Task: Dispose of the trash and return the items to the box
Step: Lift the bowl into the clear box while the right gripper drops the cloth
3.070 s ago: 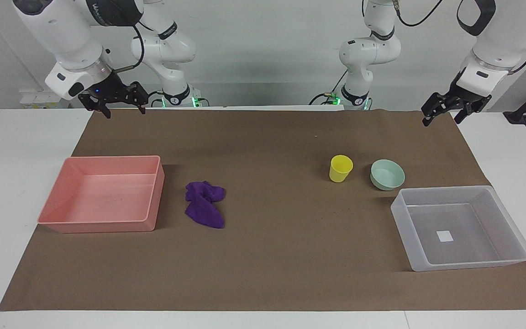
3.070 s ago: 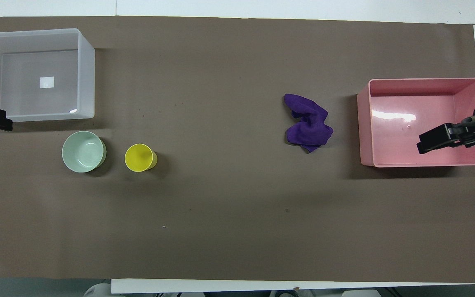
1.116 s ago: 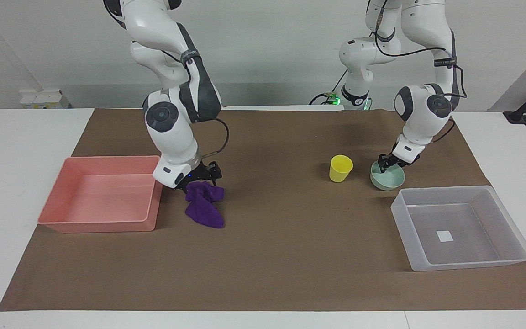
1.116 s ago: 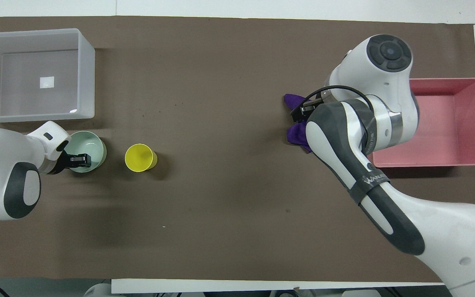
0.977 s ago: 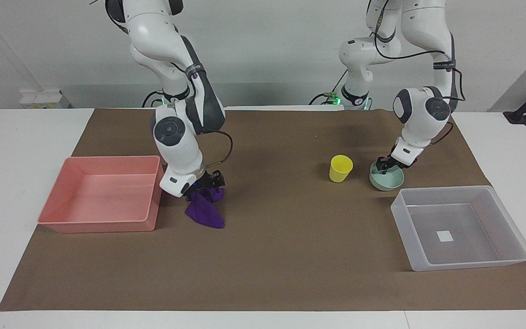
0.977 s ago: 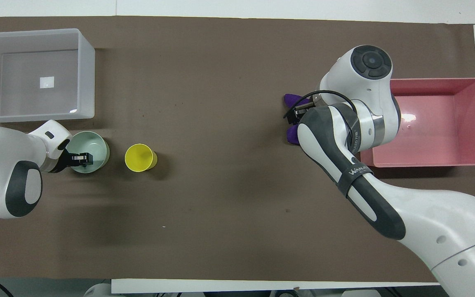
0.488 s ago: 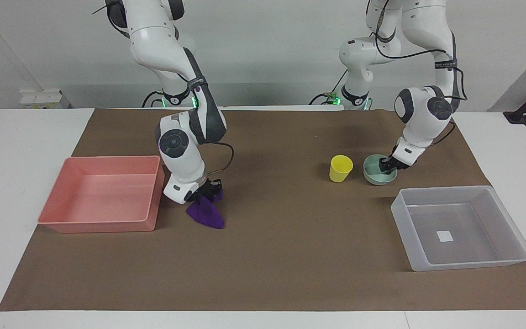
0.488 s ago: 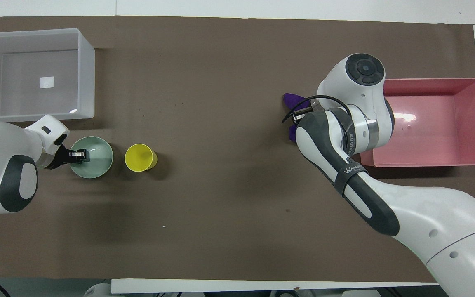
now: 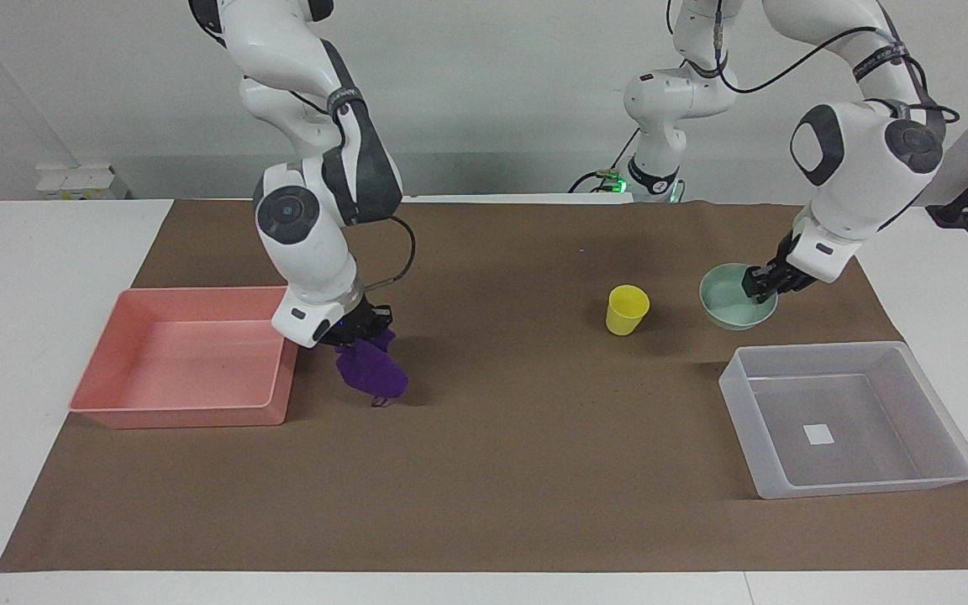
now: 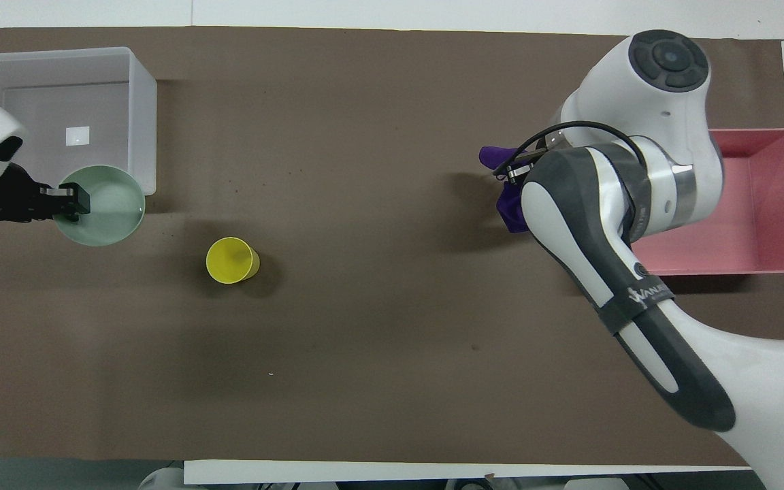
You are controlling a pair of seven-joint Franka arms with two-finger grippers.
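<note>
Right gripper point(image 9: 364, 329) clamps the purple rag point(image 9: 372, 370), dangling beside the pink tray point(image 9: 184, 356); left gripper point(image 9: 760, 284) pinches the mint bowl point(image 9: 732, 296) aloft near the clear box point(image 9: 850, 419).

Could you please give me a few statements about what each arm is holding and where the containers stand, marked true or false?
1. The right gripper holds the deep-purple cloth rag lifted off the brown mat. True.
2. The purple rag already lies inside the pink rectangular tray. False: it hangs beside the tray, over the mat.
3. The left gripper grips the rim of the pale mint-green bowl. True.
4. The small yellow plastic cup lies in the clear-grey plastic bin. False: it stands upright on the mat, and the bin holds only its white label.
5. The mint bowl is stacked on the yellow cup. False: they are apart.
</note>
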